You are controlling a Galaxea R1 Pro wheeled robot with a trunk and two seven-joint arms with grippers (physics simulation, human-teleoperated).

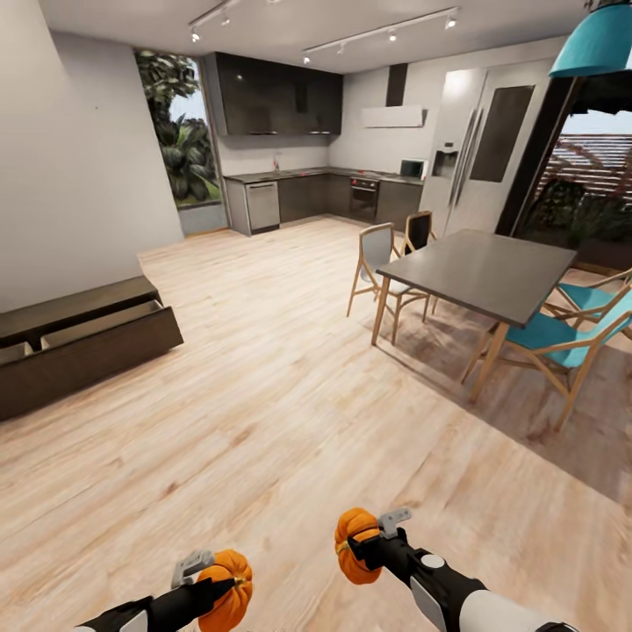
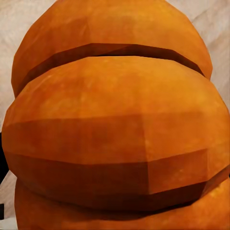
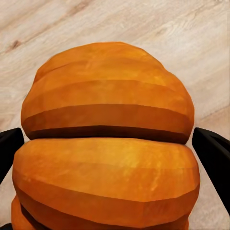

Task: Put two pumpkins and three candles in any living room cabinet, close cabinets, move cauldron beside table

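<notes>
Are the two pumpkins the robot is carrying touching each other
Apart. The head view shows bare wood floor between the left pumpkin in the left claw and the right pumpkin in the right claw.

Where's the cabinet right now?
In the head view the cabinet sits at left against the wall, drawer pulled open, across the floor from the dining table.

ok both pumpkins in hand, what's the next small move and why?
Probably turn the base left toward the cabinet. Its drawer already stands open, but it sits far off at the left of the head view. The left gripper holds one pumpkin, and the right gripper holds the other pumpkin.
</notes>
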